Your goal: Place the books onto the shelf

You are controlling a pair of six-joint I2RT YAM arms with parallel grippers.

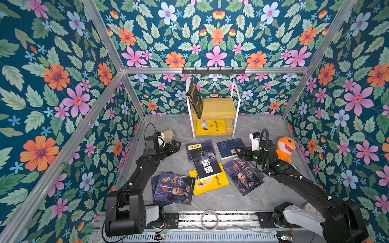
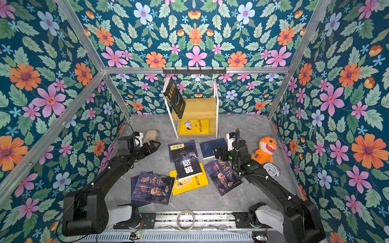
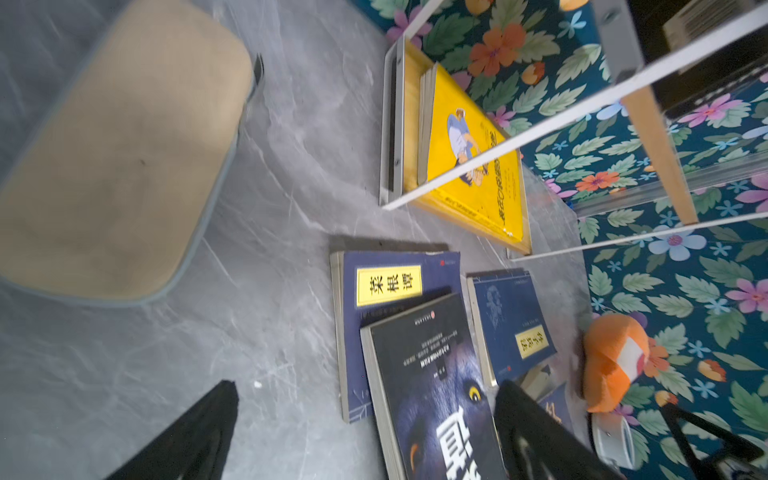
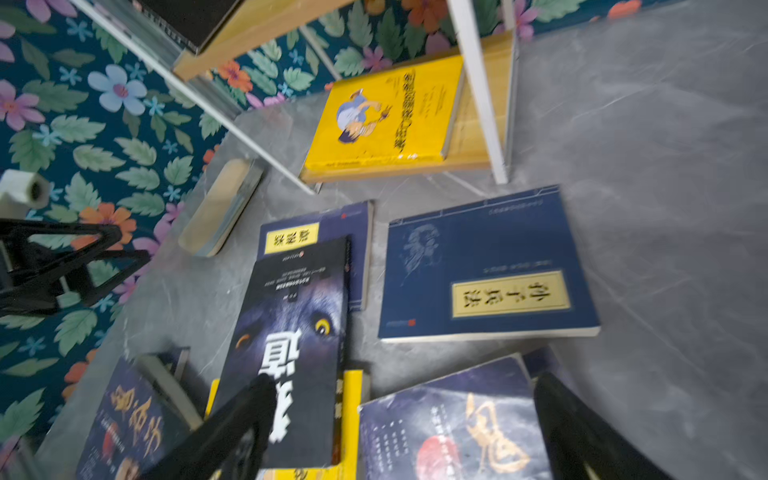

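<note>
Shelf [image 1: 216, 108] beyond both grippers holds two: black book [image 1: 194, 98] leaning up top (tilted), yellow book [image 1: 210, 126] below. Loose paperbacks [image 1: 205, 164] between left gripper [image 1: 175, 145], right gripper [image 1: 240, 152] unshelved; both agape, empty.

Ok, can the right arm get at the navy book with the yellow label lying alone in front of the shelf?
Probably yes. The right gripper hovers open right by the navy book, which lies flat with nothing on top of it. Lying flat, it may be awkward to pinch.
</note>
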